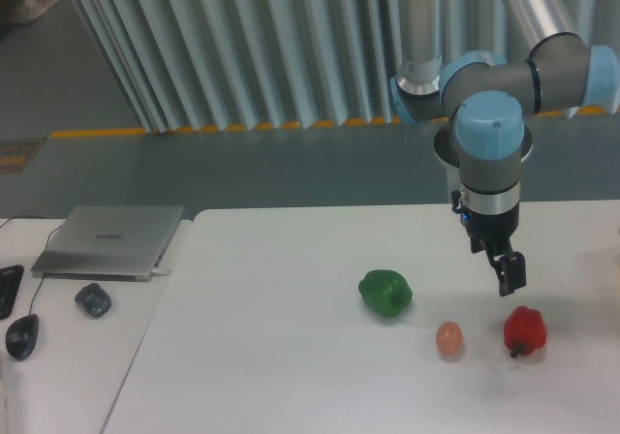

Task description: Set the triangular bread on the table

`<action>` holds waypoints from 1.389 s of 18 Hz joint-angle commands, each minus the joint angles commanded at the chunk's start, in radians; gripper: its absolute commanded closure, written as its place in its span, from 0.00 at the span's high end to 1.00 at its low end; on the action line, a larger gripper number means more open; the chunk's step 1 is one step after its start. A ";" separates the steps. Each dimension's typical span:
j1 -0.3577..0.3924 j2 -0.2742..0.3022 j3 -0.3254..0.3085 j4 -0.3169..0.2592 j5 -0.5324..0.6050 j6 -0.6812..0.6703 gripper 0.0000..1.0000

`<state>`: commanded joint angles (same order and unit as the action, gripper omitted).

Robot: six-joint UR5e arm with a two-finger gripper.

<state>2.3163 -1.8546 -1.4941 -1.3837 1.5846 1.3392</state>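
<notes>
The small peach-coloured egg sits closest to me on the white counter, and I'll take it as my marker. Just to its right lies the red pepper; up and to its left, a little apart, the green pepper. Above and right of the egg, over the red pepper, hangs the gripper, dark and narrow from where I stand. Nothing shows between its fingers, and they are parted. The triangular bread is nowhere to be seen, neither near the egg nor in the gripper, so it may lie beyond the right edge. I would guess a wedge like that is light, smooth and a bit slick, best pinched across its two flat faces near the thick end. Far left of the egg, on the paler side desk, rest a laptop and two mice.
</notes>
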 joint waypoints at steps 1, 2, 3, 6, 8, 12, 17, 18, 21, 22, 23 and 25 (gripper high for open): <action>0.000 0.000 -0.003 0.000 0.000 0.000 1.00; 0.000 0.000 -0.002 0.000 -0.003 -0.002 1.00; 0.002 0.000 0.000 0.002 -0.009 -0.005 1.00; 0.029 0.000 0.006 0.002 -0.008 -0.002 1.00; 0.051 0.000 0.000 0.020 -0.006 -0.006 1.00; 0.092 0.000 -0.018 0.057 -0.003 0.000 1.00; 0.156 0.000 -0.015 0.057 0.000 0.124 1.00; 0.178 0.000 -0.017 0.055 -0.005 0.165 1.00; 0.208 0.000 -0.018 0.054 -0.006 0.207 1.00; 0.222 0.000 -0.023 0.054 -0.008 0.248 1.00; 0.236 0.000 -0.026 0.055 -0.008 0.290 1.00; 0.270 0.000 -0.031 0.057 -0.009 0.360 1.00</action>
<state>2.5861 -1.8546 -1.5248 -1.3269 1.5754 1.6993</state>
